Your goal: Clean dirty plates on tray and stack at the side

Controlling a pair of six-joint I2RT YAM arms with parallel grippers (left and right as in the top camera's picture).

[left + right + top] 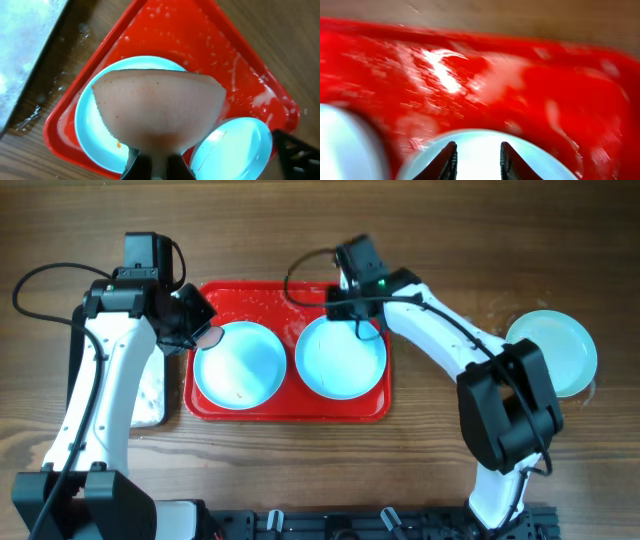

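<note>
While the left claw (152,161) clamps a sponge (157,110), the right claw (477,160) hangs parted over a plate (340,365).

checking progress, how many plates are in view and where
3. One plate sits on the left half of the red tray, a second plate on its right half, and a third plate off the tray on the table at far right. None looks hidden.
</note>
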